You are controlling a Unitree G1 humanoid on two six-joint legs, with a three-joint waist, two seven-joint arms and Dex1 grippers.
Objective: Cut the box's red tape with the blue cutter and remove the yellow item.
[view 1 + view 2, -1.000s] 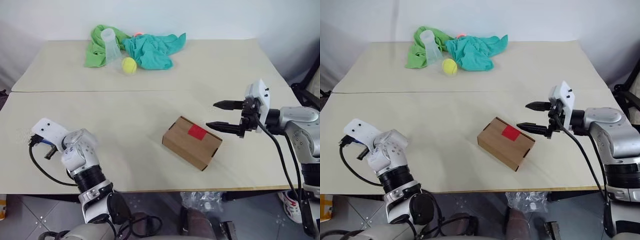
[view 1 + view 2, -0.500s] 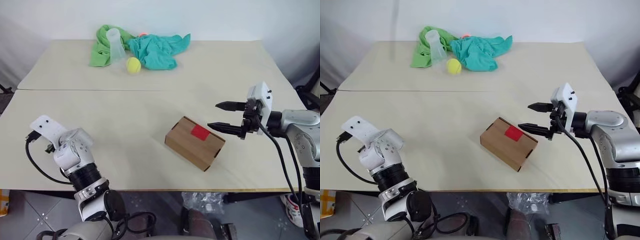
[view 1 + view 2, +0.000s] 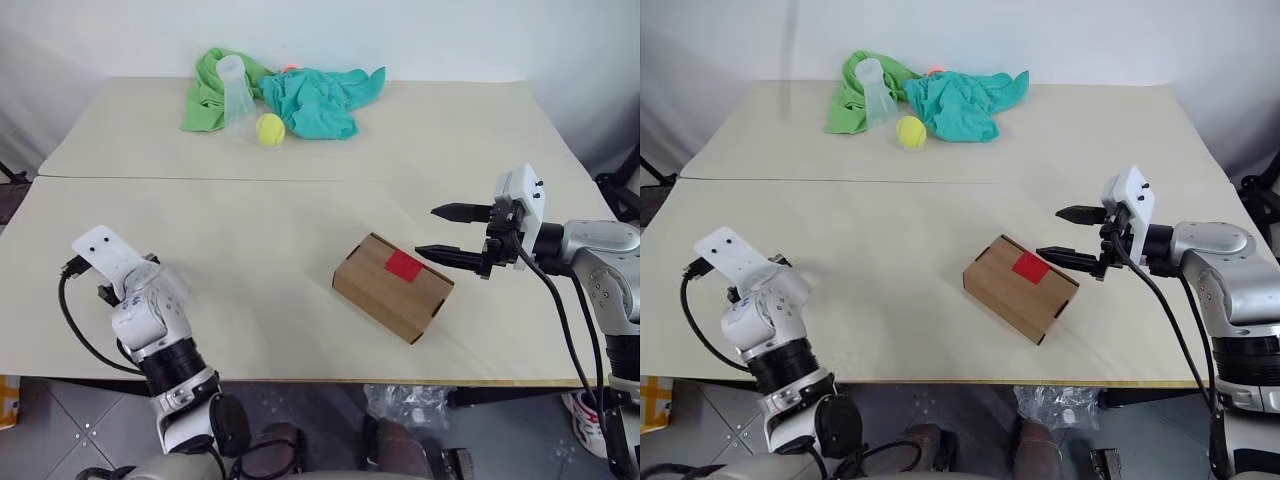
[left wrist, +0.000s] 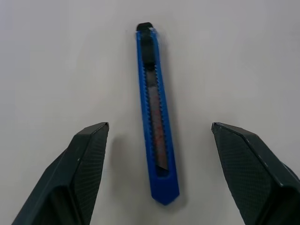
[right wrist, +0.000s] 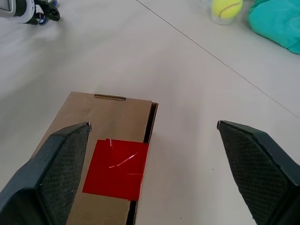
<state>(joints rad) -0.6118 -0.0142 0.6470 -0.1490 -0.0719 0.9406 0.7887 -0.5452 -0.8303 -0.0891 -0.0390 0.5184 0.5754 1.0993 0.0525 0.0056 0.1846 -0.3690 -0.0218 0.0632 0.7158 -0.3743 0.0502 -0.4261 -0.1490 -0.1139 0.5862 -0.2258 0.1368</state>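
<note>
Writing and labels: no readable words on the box [image 3: 392,286], on the red tape [image 5: 117,168] or on the blue cutter [image 4: 156,109]; the tape is plain red with thin pale scratch lines on it.
Left arm pose: it is low at the near left part of the table [image 3: 300,215], with the wrist bent so the left gripper [image 4: 161,140] points down toward the table top.
Left jaws: spread wide, holding nothing; both black fingers [image 4: 84,168] stand clear of the cutter.
Blue cutter place: it lies flat on the table between the two left fingers, about in the middle of the gap and touching neither of them; its long axis runs away from the gripper, the black end being the far one.
Right arm pose: it is raised at the right side of the table, forearm about level, and the right gripper [image 3: 450,233] points toward the middle of the table, just beside the box's right end.
Right jaws: spread wide and empty, one finger above the other in the head views.
Box place: it lies on the near right part of the table, closed, turned at an angle to the table edge.
Red tape place: it is flat on the box's top, across the seam of the flaps; in the right wrist view it sits near one finger [image 5: 51,173], not touched.
Other things: a tennis ball [image 3: 269,129], a clear plastic cup [image 3: 233,88], a green cloth [image 3: 205,95] and a teal cloth [image 3: 318,98] lie at the far side of the table, well apart from both grippers.
</note>
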